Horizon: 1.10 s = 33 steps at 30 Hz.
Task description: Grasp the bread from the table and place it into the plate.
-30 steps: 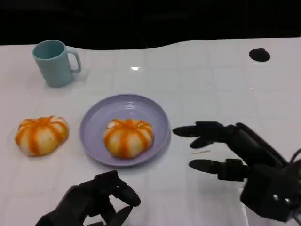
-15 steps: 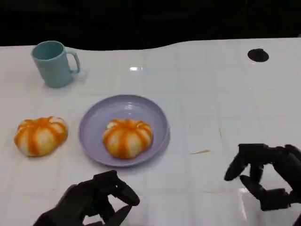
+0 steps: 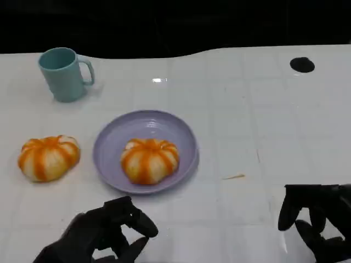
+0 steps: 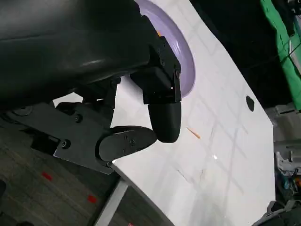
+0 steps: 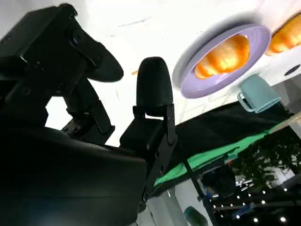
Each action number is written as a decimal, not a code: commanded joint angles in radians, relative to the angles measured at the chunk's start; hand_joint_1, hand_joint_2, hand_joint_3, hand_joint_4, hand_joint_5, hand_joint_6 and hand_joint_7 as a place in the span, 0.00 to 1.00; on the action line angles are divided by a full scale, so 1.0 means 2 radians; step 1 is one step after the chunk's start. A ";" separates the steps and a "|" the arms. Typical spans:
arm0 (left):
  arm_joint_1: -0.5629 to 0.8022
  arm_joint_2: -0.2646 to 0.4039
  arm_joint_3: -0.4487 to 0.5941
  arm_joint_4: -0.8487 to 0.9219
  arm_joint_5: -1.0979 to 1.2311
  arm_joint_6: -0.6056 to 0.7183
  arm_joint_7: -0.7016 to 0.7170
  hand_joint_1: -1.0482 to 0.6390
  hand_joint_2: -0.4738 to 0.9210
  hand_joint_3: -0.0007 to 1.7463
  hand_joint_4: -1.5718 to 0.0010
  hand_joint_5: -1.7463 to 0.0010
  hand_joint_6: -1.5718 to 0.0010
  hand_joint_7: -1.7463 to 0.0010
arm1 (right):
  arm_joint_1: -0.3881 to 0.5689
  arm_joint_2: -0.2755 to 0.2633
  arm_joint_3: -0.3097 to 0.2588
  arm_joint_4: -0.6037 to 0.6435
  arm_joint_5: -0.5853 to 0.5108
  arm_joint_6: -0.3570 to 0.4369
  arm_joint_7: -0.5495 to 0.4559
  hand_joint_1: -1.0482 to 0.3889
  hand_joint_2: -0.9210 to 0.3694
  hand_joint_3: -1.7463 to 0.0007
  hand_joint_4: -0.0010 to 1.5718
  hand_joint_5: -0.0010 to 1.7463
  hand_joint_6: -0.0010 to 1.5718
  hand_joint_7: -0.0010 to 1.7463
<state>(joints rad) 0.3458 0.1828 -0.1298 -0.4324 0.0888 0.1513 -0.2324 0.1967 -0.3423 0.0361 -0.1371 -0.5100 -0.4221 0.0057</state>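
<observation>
A lilac plate [image 3: 109, 137] sits mid-table with an orange-striped bread [image 3: 149, 160] lying in it; the right wrist view shows the same plate [image 5: 251, 54] and bread [image 5: 223, 54]. A second, matching bread [image 3: 48, 157] lies on the table to the plate's left, also seen as the bread [image 5: 287, 35] in the right wrist view. My left hand [image 3: 104, 233] hovers near the front edge below the plate, fingers curled in on nothing. My right hand [image 3: 315, 222] is low at the front right, well away from the plate, fingers curled in and empty.
A teal mug [image 3: 64, 73] stands at the back left. A small orange sliver [image 3: 234, 177] lies right of the plate. A black round spot [image 3: 302, 64] marks the far right. The table's far edge meets a dark background.
My right hand has pulled back from beside the plate toward the front right corner, its fingers bending downward. The left hand has hardly moved. Both breads stay put.
</observation>
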 commanded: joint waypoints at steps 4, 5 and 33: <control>-0.003 0.008 0.009 0.015 -0.008 -0.019 -0.003 0.48 0.93 0.35 0.60 0.00 0.58 0.31 | -0.009 0.004 0.007 0.022 -0.028 -0.012 -0.047 0.74 0.61 0.16 0.64 1.00 0.59 0.78; -0.003 0.008 0.010 0.015 -0.009 -0.019 -0.003 0.48 0.93 0.35 0.60 0.00 0.58 0.31 | -0.010 0.004 0.008 0.022 -0.028 -0.010 -0.048 0.74 0.62 0.16 0.64 1.00 0.59 0.77; -0.004 0.013 0.012 0.022 -0.017 -0.024 -0.003 0.49 0.92 0.36 0.60 0.00 0.58 0.30 | -0.012 0.002 0.020 0.027 -0.024 -0.004 -0.052 0.75 0.61 0.18 0.63 1.00 0.60 0.76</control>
